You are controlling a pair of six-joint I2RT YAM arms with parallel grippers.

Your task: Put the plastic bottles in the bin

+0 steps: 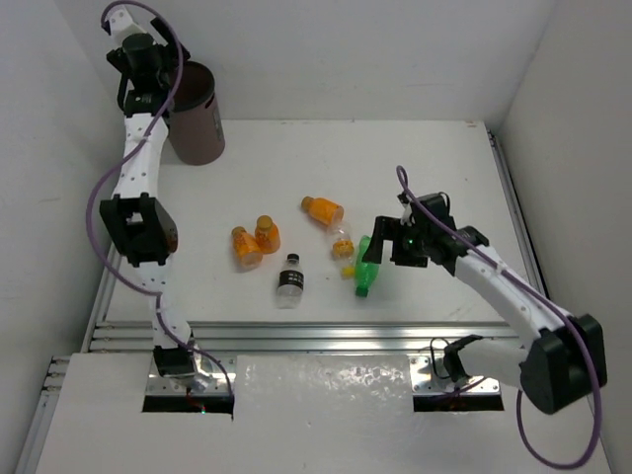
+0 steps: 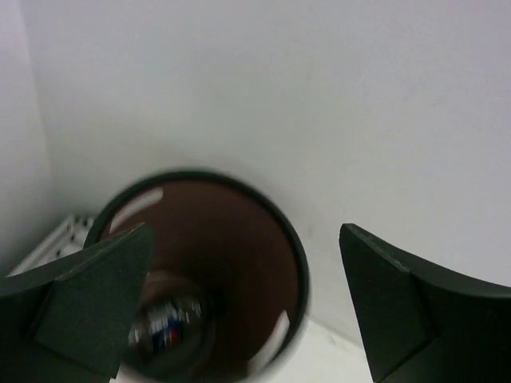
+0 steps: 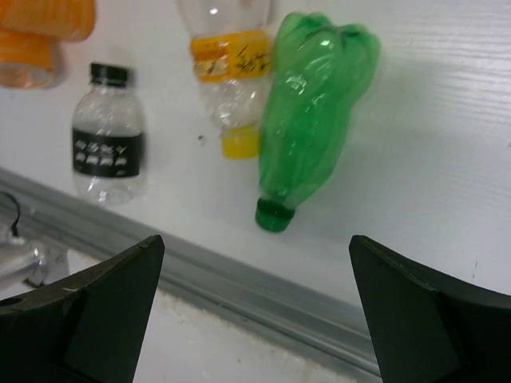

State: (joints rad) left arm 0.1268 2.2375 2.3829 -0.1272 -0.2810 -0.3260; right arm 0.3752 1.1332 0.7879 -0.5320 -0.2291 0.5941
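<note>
right gripper (image 3: 254, 267): jaws wide apart, nothing in them, hanging just short of the green bottle (image 3: 315, 104)
green bottle: flat on the table, cap toward the near rail (image 3: 192, 263), fat end pointing away. It's ahead of the jaws and a bit right of centre, so I reckon they'd close across its width
neighbours: yellow-capped bottle (image 3: 227, 80) just beside it on the left, black-capped bottle (image 3: 108, 148) further left
mid-table: three orange bottles (image 1: 247, 247)
nearer arm: the right one, easily
far corner: left gripper (image 2: 247, 239) over the bin (image 1: 197, 128), jaws apart and empty, with a blurry clear bottle (image 2: 168, 331) down inside
</note>
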